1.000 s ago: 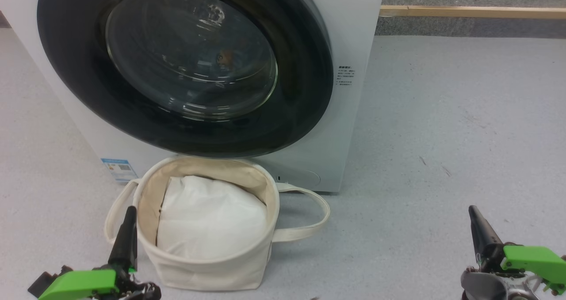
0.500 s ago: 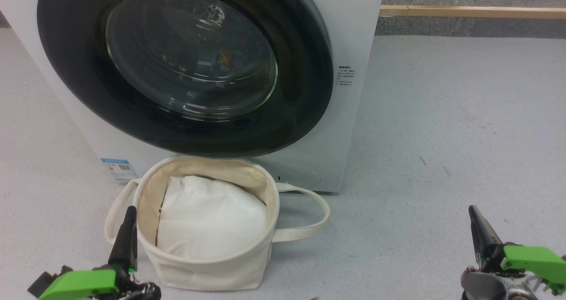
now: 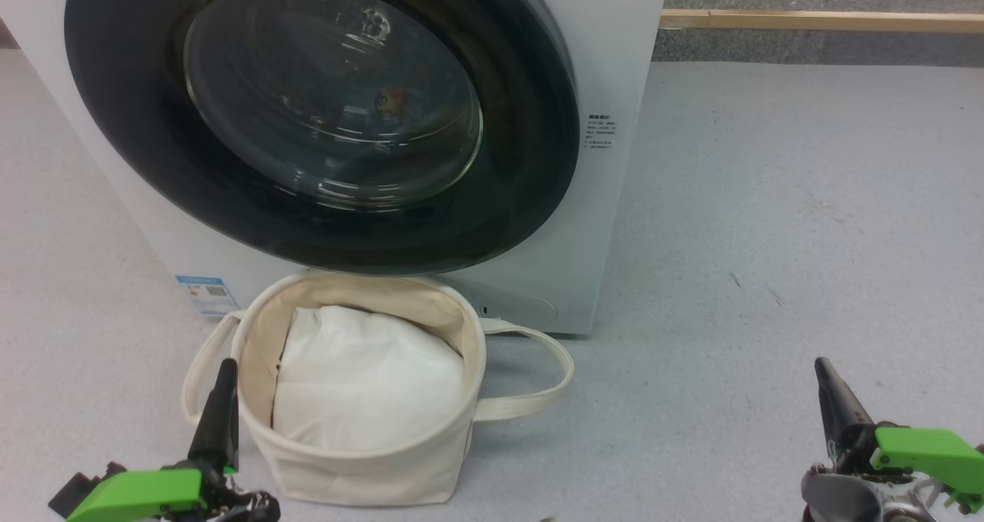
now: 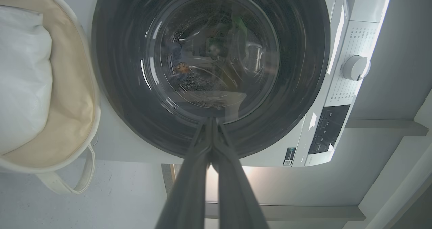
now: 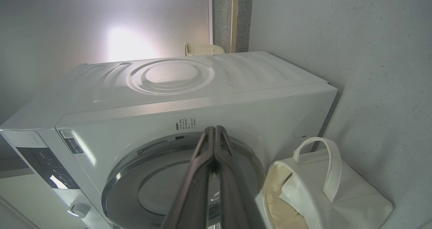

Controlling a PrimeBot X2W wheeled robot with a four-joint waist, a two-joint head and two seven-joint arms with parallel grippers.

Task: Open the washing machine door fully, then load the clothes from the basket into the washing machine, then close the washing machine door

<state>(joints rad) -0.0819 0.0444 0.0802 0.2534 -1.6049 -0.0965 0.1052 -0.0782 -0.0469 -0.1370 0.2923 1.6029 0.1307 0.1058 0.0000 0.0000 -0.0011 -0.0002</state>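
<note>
No change from a second ago: arms, basket and door all sit as before. The washing machine door (image 3: 323,114) is slightly ajar. Through the glass a scrap of the clothes (image 4: 179,62), blue with an orange print, shows inside the drum. The basket (image 3: 369,476) is on the floor (image 3: 769,237) just below the door and holds a white cloth pad (image 3: 369,384). The left claw (image 3: 227,367) is beside the basket, fingers pressed together, empty. The right claw (image 3: 822,367) is well apart, likewise closed and empty.

The speckled grey floor (image 3: 769,199) carried the washing machine (image 3: 623,61) and, just before its front, the basket (image 3: 361,476).
</note>
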